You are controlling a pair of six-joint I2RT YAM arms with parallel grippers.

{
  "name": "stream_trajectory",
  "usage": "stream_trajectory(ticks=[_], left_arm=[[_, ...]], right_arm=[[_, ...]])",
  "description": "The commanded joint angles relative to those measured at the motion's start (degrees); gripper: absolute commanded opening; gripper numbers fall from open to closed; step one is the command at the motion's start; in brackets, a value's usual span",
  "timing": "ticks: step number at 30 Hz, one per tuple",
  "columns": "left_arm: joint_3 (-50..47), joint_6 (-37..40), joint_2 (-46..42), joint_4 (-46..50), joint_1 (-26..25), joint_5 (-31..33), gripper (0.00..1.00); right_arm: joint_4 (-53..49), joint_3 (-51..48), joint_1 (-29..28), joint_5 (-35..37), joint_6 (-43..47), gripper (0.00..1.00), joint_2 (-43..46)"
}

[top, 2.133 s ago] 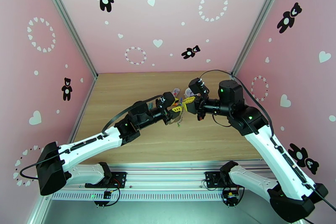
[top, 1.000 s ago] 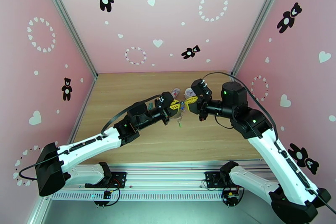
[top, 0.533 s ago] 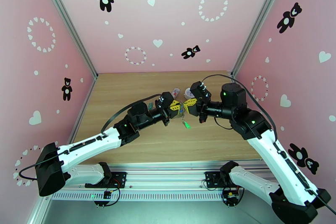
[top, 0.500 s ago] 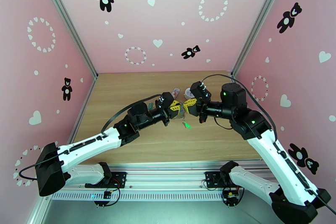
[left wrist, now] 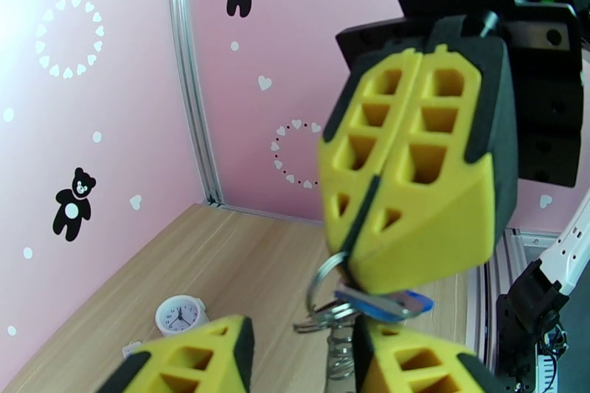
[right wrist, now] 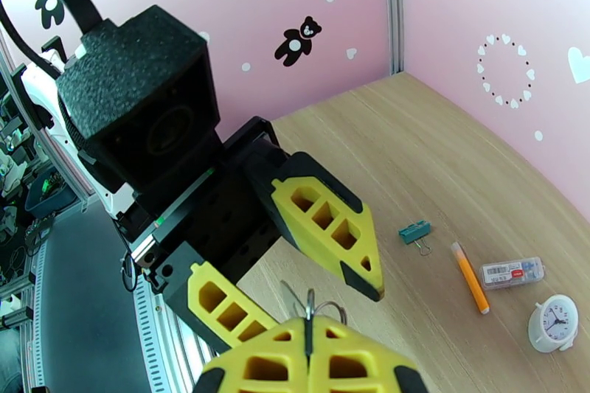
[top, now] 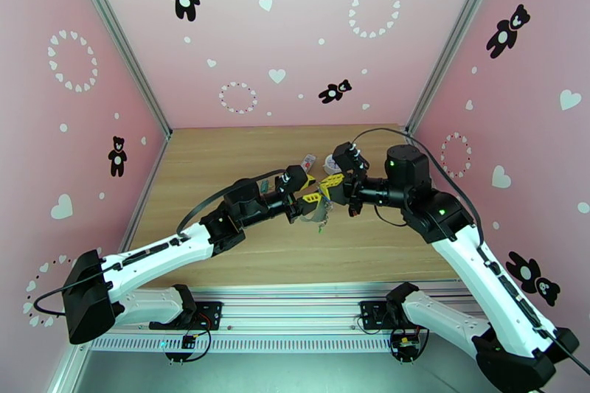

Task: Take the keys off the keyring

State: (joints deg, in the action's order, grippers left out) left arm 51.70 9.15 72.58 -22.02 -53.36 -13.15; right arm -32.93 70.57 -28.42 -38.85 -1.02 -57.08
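My right gripper (left wrist: 361,273) is shut on a metal ring of the keyring (left wrist: 324,298), held up above the table. A key with a blue head (left wrist: 383,304) hangs from that ring just under the yellow fingers. The keyring's grey coil (left wrist: 339,357) trails down from it. My left gripper (left wrist: 295,350) stands open just below, one finger on each side of the ring, gripping nothing. The right wrist view has the thin ring (right wrist: 310,310) poking out of my shut right gripper (right wrist: 308,346), between the spread fingers (right wrist: 332,232) of the left one. From above, the keyring (top: 320,211) dangles between both grippers.
On the wooden table (right wrist: 413,158) behind the grippers lie a teal binder clip (right wrist: 414,231), an orange pen (right wrist: 470,276), a small clear box with a label (right wrist: 512,272) and a little white clock (right wrist: 553,323). Pink walls close in three sides.
The left gripper's jaws have spread apart and let go of the keyring. The right gripper stays shut on the ring in about the same place.
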Motion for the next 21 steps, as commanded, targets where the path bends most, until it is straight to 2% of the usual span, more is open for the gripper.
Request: stream_trajectory(ticks=[1,5,10,14,21], left_arm=[[1.0,-1.0,0.7,-3.4,-0.2,-1.4,0.44],[1.3,-0.8,1.5,-3.5,-1.0,0.1,0.48],[1.5,-2.0,2.0,-4.1,-1.3,5.0,0.49],[0.8,-2.4,1.9,-4.1,-1.3,7.1,0.45],[0.0,-1.9,1.2,-2.8,-1.3,7.3,0.37]], right_arm=[[2.5,-0.4,0.1,-0.1,-1.4,0.00,0.1],[3.5,-0.7,0.1,-0.2,-2.4,0.00,0.3],[3.1,-0.9,0.1,0.3,-2.3,0.00,0.5],[2.8,-0.8,0.1,1.3,-2.1,0.00,1.0],[2.7,-0.8,0.1,2.3,-1.8,0.00,1.4]])
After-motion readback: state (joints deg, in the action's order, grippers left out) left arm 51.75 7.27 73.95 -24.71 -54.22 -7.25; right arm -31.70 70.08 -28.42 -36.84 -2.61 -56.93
